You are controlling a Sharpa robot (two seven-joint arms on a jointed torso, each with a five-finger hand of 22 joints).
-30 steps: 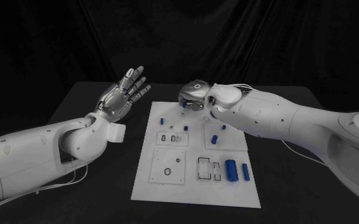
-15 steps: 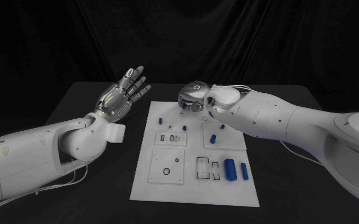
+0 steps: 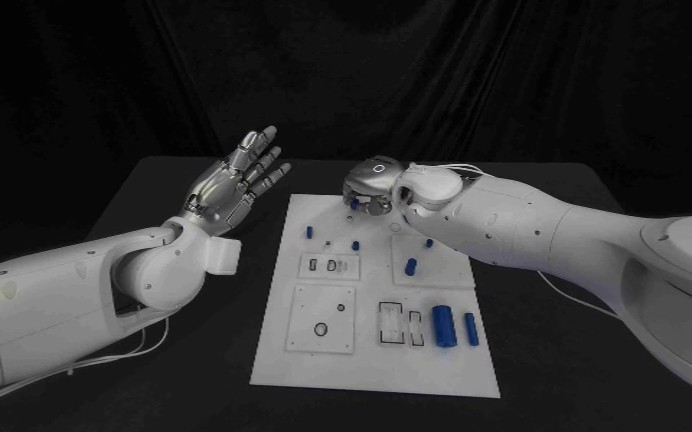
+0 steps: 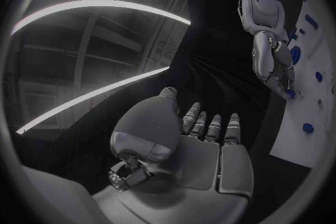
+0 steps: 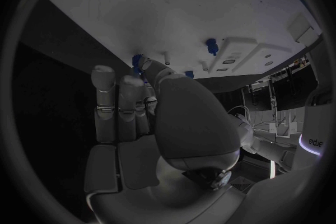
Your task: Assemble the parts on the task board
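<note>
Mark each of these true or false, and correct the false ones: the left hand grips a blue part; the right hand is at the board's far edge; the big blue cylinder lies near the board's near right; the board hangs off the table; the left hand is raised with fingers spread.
1. The left hand grips a blue part. False: it holds nothing.
2. The right hand is at the far edge of the task board. True; its fingertips are down at a small blue part there.
3. The big blue cylinder lies toward the board's near right. True.
4. The board hangs off the table. False: it lies flat on it.
5. The left hand is raised, fingers spread. True.
</note>
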